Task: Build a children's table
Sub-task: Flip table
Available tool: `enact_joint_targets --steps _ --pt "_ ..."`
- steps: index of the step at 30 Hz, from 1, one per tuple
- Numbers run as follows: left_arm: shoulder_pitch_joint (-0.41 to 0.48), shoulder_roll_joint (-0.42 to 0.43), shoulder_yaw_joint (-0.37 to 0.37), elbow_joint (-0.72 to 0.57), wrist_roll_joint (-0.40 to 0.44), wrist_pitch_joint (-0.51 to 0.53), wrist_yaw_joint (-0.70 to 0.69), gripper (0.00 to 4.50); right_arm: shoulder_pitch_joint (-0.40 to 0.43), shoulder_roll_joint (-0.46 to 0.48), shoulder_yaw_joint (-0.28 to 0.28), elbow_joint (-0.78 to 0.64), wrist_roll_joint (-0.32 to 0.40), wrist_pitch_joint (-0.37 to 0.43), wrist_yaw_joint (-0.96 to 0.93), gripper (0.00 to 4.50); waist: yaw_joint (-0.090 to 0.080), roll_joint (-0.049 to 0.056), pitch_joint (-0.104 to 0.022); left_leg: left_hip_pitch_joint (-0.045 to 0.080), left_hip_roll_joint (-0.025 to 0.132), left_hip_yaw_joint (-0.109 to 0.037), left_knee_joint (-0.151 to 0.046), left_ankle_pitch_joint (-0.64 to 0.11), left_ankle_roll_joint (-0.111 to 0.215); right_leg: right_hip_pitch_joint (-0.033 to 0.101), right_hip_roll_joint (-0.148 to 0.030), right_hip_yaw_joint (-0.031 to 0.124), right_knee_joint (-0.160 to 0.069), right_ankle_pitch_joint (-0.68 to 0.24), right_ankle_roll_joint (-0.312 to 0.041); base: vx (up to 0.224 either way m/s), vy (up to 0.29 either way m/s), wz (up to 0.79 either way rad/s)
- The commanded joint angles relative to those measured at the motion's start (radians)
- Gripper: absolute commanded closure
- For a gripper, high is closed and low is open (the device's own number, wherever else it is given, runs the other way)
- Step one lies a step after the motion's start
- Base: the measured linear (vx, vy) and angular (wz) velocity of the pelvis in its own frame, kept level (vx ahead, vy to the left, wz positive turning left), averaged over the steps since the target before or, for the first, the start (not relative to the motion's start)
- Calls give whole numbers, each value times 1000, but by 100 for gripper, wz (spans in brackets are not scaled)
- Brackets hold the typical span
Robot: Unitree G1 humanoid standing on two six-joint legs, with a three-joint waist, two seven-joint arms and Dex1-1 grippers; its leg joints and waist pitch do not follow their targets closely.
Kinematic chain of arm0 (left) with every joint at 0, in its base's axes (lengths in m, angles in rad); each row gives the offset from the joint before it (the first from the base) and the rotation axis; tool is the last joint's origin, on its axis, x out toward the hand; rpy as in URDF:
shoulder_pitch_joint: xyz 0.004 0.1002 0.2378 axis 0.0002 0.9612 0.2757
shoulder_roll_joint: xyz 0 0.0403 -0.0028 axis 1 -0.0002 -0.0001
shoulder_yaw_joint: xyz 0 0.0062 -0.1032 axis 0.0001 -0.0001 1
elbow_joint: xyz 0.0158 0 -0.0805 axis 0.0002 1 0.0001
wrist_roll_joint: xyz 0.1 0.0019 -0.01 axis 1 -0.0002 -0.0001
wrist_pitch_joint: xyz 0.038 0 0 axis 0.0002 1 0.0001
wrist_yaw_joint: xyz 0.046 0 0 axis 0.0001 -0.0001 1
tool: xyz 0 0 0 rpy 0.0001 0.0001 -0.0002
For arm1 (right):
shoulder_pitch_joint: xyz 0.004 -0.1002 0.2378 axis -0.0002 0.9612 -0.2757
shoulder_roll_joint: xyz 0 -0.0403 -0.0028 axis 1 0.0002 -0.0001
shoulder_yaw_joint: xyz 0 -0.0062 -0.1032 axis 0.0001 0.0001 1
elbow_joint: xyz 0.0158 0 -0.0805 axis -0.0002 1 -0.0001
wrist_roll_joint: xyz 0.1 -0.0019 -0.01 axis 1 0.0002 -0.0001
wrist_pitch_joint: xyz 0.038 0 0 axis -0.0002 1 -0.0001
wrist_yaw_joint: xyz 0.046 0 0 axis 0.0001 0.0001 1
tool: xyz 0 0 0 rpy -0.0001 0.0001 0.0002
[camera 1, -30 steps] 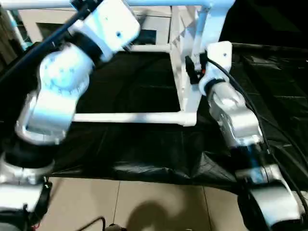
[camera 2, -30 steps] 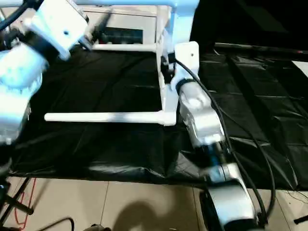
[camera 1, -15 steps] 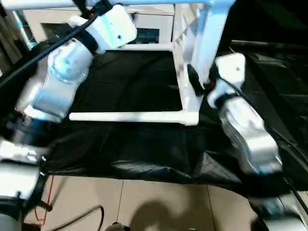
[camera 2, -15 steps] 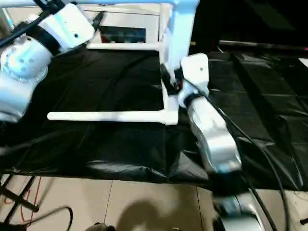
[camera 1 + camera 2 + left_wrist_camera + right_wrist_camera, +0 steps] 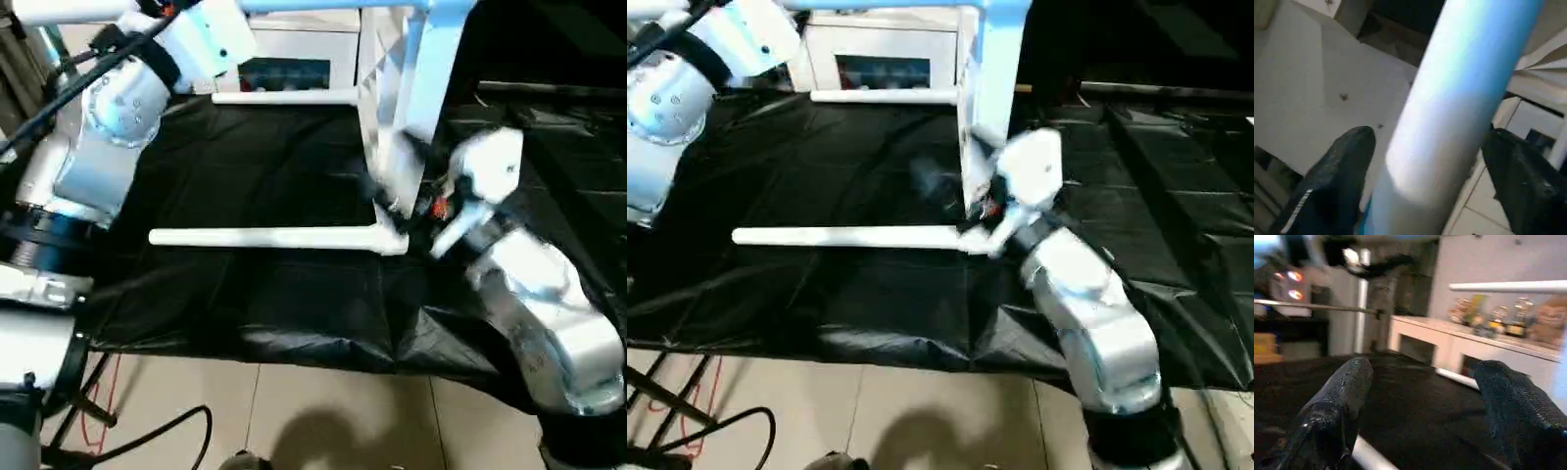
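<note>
The children's table [image 5: 407, 59] stands tipped on its side on a black sheet [image 5: 265, 294], its white tabletop rising on edge in the upper middle of the head view with the ribbed underside facing picture left; four white legs run out from it toward the left of the frame. The lowest leg [image 5: 265, 236] lies along the sheet across the middle of the frame; a second leg [image 5: 284, 96] lies farther back in the upper middle; the top leg [image 5: 69, 10] runs along the upper edge.

The left gripper [image 5: 1430, 166] is at the upper left of the head view, up at that top leg; in the left wrist view its two black fingers [image 5: 1334, 171] stand on either side of the pale tube, which fills the gap between them, so the gripper appears to be clasping the leg, though actual contact of the pads is hard to make out.

The right gripper [image 5: 1420, 396] is at the centre right of the head view, just beside the lower corner of the tabletop where the lowest leg joins it; in the right wrist view its fingers [image 5: 1337, 401] are spread wide with nothing between them, the black sheet and a leg showing beyond. A white cabinet [image 5: 294, 49] stands behind the table at the upper middle of the frame; pale floor tiles [image 5: 323, 411] fill the lower edge.
</note>
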Motion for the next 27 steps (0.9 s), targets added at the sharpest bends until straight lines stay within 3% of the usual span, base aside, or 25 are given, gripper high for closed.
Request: enact_joint_targets --steps 1,4,6,7,8,11,12,14,17,24,27 --pt "-10 1 11 -6 -16 18 -34 90 19 -7 15 -46 84 66 51 76 3 17 -75 35 31 -28 -75 -317 -77 31 -29 17 -66 -126 -195 0 0 0" --pt "-12 3 8 -4 -22 27 -54 117 45 -69 53 -77 105 112 122 76 9 19 -74 35 32 -30 -77 -321 -75 33 -30 18 -70 -143 -184 0 0 0" --pt "-12 5 10 -2 -27 37 -72 121 63 -105 69 -91 107 120 162 76 15 29 -74 37 33 -30 -75 -330 -80 30 -32 19 -70 -158 -180 0 0 0" --pt "-12 5 10 -2 -27 37 -72 121 63 -105 69 -91 107 120 162 76 14 25 -73 34 31 -30 -76 -340 -78 30 -34 19 -74 -183 -178 0 0 0" --pt "-14 6 11 0 -25 43 -79 153 67 -109 63 -92 111 120 168 76 14 24 -73 34 31 -30 -76 -345 -78 29 -35 19 -75 -200 -176 0 0 0" --pt "-21 1 19 5 -30 62 -91 158 65 -112 50 -92 111 120 174 76 13 25 -72 33 31 -32 -78 -351 -81 26 -36 18 -79 -251 -164 0 0 0" --pt "-21 1 19 5 -30 62 -91 185 65 -112 50 -92 111 120 174 76 13 26 -71 33 32 -33 -78 -355 -81 25 -36 18 -80 -261 -160 0 0 0" --pt "-21 1 20 4 -32 65 -92 195 64 -114 48 -93 114 123 174 76 13 26 -72 32 32 -34 -78 -355 -82 25 -36 18 -80 -265 -157 0 0 0" --pt "-27 -43 81 -28 -127 210 -138 201 56 -114 56 -92 108 119 165 76 13 25 -72 34 32 -33 -78 -345 -80 22 -35 18 -79 -248 -168 0 0 0" --pt "-50 -126 191 -31 -221 336 -57 217 40 -95 40 -51 64 103 123 76 24 23 -74 25 29 -30 -74 -278 -53 27 -38 19 -80 -263 -164 0 0 0" --pt "-67 -168 263 -37 -270 400 2 217 44 -92 33 -38 57 110 109 76 32 17 -77 20 25 -26 -66 -221 -23 32 -39 19 -81 -245 -166 0 0 0"
